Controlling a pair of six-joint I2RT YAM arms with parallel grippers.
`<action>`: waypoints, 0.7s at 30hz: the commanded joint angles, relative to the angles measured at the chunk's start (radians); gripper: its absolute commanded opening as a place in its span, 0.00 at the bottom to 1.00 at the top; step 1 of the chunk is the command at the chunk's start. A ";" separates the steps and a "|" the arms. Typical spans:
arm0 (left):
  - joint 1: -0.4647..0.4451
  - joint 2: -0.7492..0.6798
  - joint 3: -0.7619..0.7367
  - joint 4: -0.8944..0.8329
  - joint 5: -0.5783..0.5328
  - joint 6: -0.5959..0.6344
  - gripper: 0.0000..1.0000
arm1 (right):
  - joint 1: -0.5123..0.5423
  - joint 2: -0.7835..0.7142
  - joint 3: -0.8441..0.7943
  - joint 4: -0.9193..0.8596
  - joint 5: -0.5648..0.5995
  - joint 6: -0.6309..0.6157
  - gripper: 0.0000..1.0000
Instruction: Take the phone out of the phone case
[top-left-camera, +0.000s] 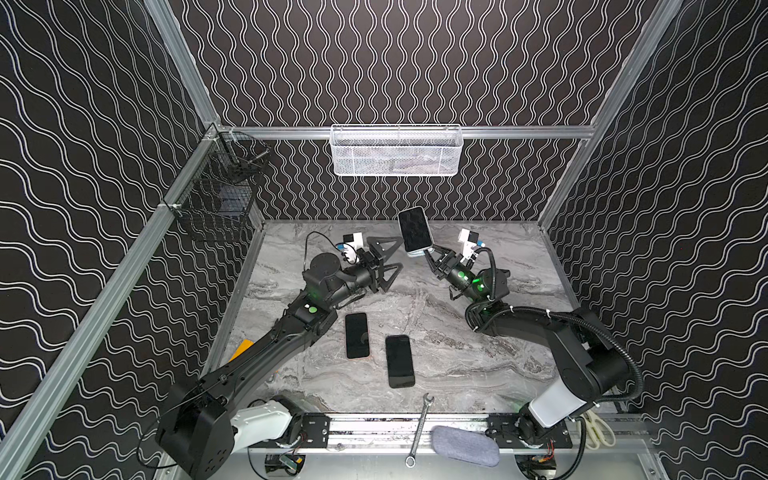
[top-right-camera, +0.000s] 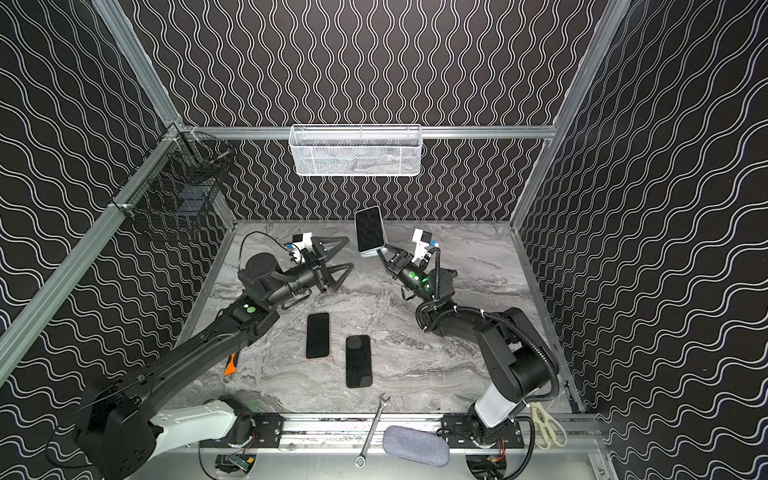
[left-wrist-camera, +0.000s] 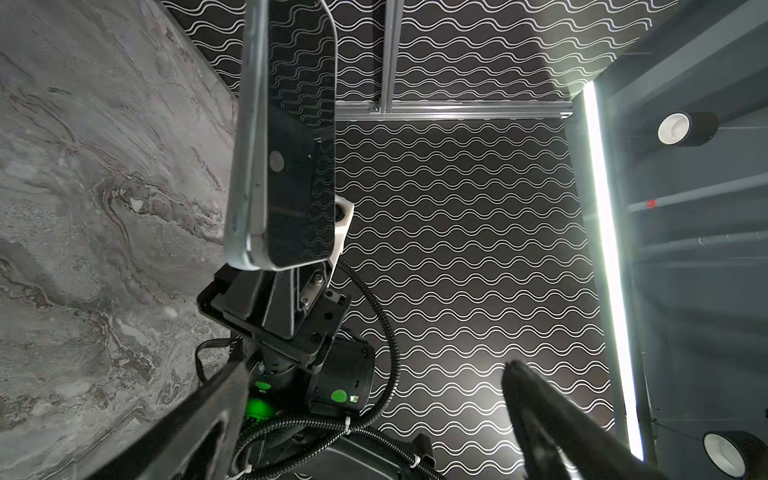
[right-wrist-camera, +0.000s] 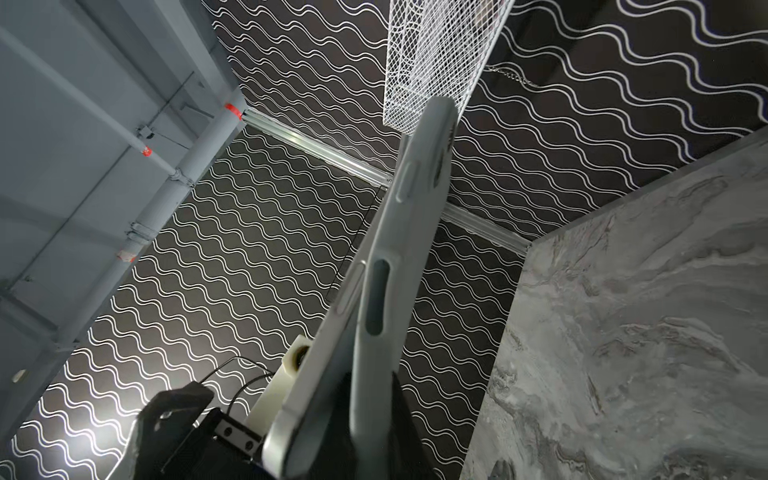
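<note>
1. The right arm rises from its front base, elbow bent. Its right end effector (top-left-camera: 430, 252) points up and toward the back wall, and its jaws are pinched narrow on the lower end of the phone (top-left-camera: 413, 230).
2. The phone stands nearly upright above the surface (top-left-camera: 478, 353), with its dark screen facing the top views. It no longer sits fully in the pale phone case (right-wrist-camera: 386, 291). In the right wrist view the phone's silver edge shows beside the case wall, not under it.
3. The left arm stretches forward from the front left. Its left end effector (top-left-camera: 400, 254) is spread wide and holds nothing. It faces the phone and stops just short of it.
4. A white mesh basket (top-left-camera: 397, 151) hangs on the back rail, and its contents are too blurred to name. A black wire basket (top-left-camera: 220, 195) hangs on the left rail with something dark inside.
5. A first spare handset (top-left-camera: 357, 336) and a second spare handset (top-left-camera: 400, 360) lie flat between the arms. They are just beside each other and well apart from both end effectors.
6. Along the front edge lie a wrench (top-left-camera: 419, 430), a grey pouch (top-left-camera: 464, 445) and scissors (top-left-camera: 598, 428). An orange-handled tool (top-right-camera: 230, 365) lies partly under the left arm.
</note>
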 joint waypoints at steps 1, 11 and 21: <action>-0.011 0.019 0.018 0.013 -0.021 -0.004 0.99 | 0.003 -0.007 -0.007 0.101 0.031 -0.021 0.03; -0.022 0.055 0.042 0.018 -0.023 -0.009 0.99 | 0.030 -0.041 -0.031 0.090 0.056 -0.045 0.03; -0.023 0.070 0.046 0.039 -0.012 -0.019 0.99 | 0.051 -0.057 -0.037 0.078 0.060 -0.058 0.03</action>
